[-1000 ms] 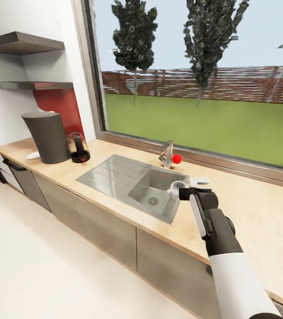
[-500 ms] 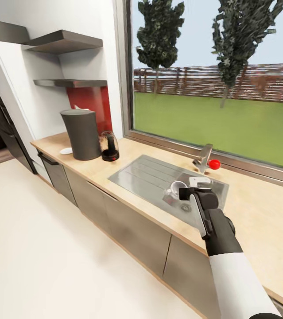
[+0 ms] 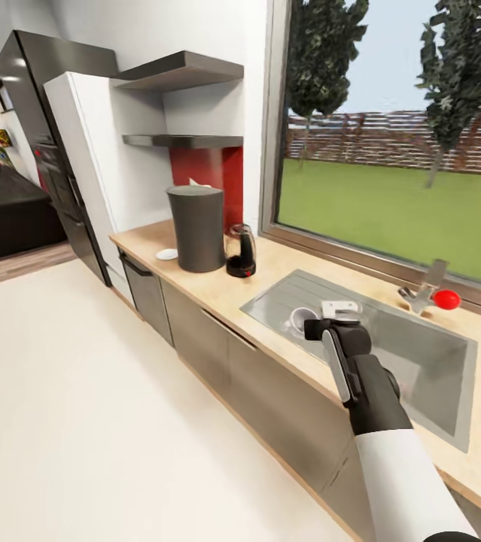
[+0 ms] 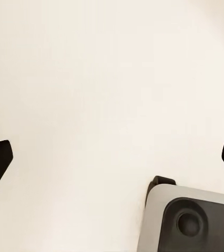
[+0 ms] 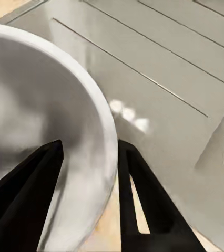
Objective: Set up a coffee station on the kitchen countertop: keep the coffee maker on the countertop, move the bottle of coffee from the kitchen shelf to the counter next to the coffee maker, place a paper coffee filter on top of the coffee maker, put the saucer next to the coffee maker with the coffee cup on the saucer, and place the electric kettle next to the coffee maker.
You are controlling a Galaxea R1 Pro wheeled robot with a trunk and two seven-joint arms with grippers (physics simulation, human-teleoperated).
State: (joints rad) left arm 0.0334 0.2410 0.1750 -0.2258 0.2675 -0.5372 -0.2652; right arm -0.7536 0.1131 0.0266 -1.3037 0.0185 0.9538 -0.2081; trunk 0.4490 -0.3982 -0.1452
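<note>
My right gripper [image 3: 307, 324] is shut on the rim of the white coffee cup [image 3: 298, 319], held above the sink's drainboard. In the right wrist view the cup [image 5: 43, 126] sits between two dark fingers [image 5: 143, 205]. Far left on the countertop [image 3: 270, 301] stands the tall grey coffee maker [image 3: 196, 228]. The dark electric kettle [image 3: 241, 252] is on its right and the white saucer [image 3: 167, 254] on its left. A small white shape [image 3: 197, 182] peeks over its top. The kitchen shelf [image 3: 184, 140] hangs above. The bottle of coffee is out of view. My left gripper [image 4: 112, 152] is open over the floor.
A steel sink [image 3: 413, 361] with a tap [image 3: 423, 290] and a red knob [image 3: 446, 299] lies under the window. A thicker dark board [image 3: 180, 70] hangs above the shelf. A white tall cabinet [image 3: 97, 165] and black oven column [image 3: 48, 150] end the counter. Pale floor [image 3: 82, 414] spreads left.
The whole head view has swung left, so the counter, sink and coffee maker sit further right in the picture. The right arm keeps the same pose with the cup held.
</note>
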